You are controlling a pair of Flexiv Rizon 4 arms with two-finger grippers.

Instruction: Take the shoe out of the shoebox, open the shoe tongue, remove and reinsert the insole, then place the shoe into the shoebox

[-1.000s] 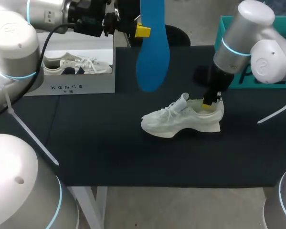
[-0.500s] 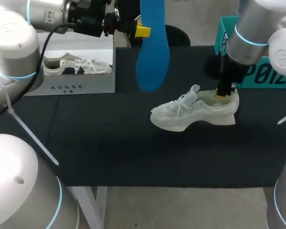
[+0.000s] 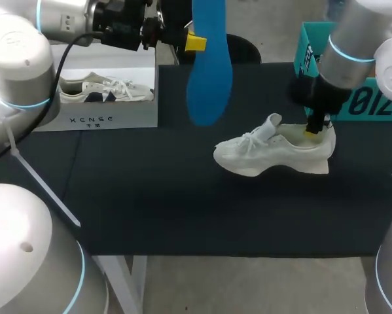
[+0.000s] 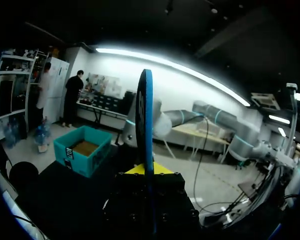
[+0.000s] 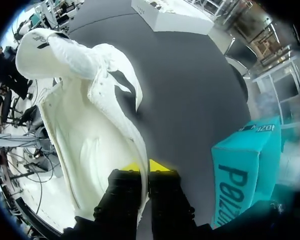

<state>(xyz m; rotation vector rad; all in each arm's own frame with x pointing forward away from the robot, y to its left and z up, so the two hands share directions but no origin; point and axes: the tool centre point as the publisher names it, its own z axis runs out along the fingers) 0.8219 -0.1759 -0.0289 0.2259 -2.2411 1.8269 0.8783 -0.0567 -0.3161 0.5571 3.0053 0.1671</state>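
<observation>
A black, matte, cloth-topped table (image 3: 150,203) runs from left to right across the whole scene. White metal legs (image 3: 135,278) show under its near edge. At the table's far right stands an open-topped teal box (image 3: 372,104) with dark print on its side (the letters are left unread). In the left wrist view, something flat and brown (image 4: 84,148) lies inside the box.

Left arm (image 3: 19,59): glossy silver-white, bulbous joint housings, thin cyan rings at seams.
Right arm (image 3: 353,39): same silver shells, cyan ring near wrist.
Cable (image 3: 68,49): black, looped along left forearm.
Strap (image 3: 45,189): thin, white, slanting down beside left base.
Left tool (image 3: 196,42): black blocky body, small screws, yellow tip.
Right tool (image 3: 311,129): black twin fingers, yellow tips.
</observation>
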